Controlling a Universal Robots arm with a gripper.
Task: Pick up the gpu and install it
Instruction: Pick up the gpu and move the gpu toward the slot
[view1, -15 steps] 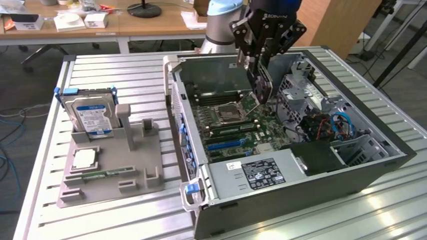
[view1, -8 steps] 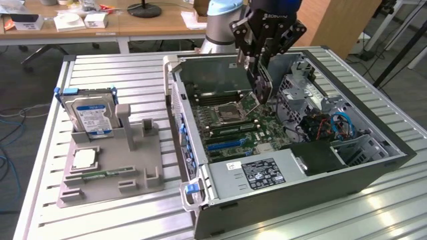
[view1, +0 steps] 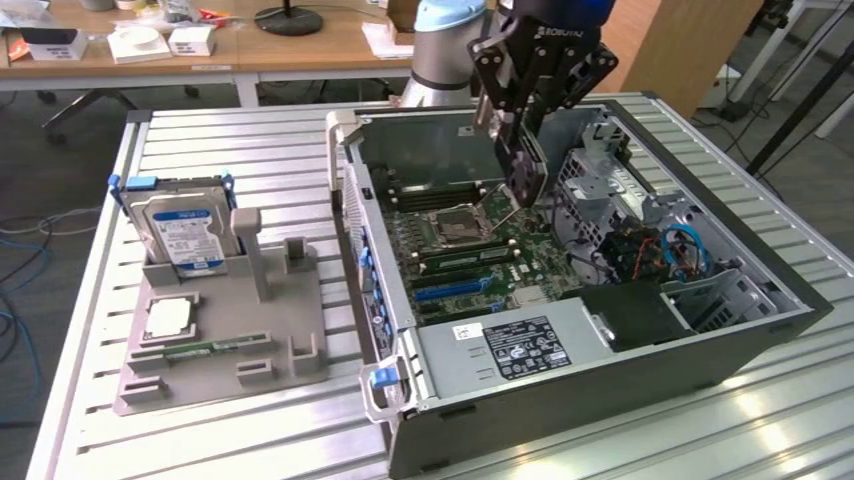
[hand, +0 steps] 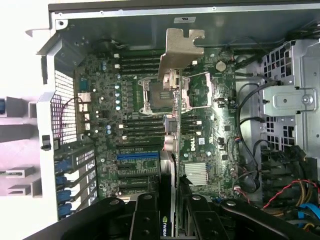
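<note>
The gpu (view1: 523, 165), a thin dark card, hangs edge-down over the motherboard (view1: 461, 250) inside the open computer case (view1: 747, 330). My gripper (view1: 518, 118) is shut on its upper edge. In the wrist view the gpu (hand: 176, 135) shows edge-on, and its pale metal end bracket (hand: 180, 50) points toward the top of the picture. There the gripper (hand: 171, 212) clamps the card between its black fingers (hand: 145, 220). The card floats above the CPU socket (hand: 160, 92), and it does not touch the board. The blue slot (hand: 137, 156) lies off to one side of the card.
A grey parts holder (view1: 254, 345) on the slatted table (view1: 747, 430) at the exterior view's left carries a blue-labelled hard drive (view1: 187, 235), a green memory stick (view1: 214, 348) and a pale chip (view1: 171, 318). Drive cages and cables (view1: 674, 250) crowd the case's far side. The power supply (view1: 514, 345) sits in front.
</note>
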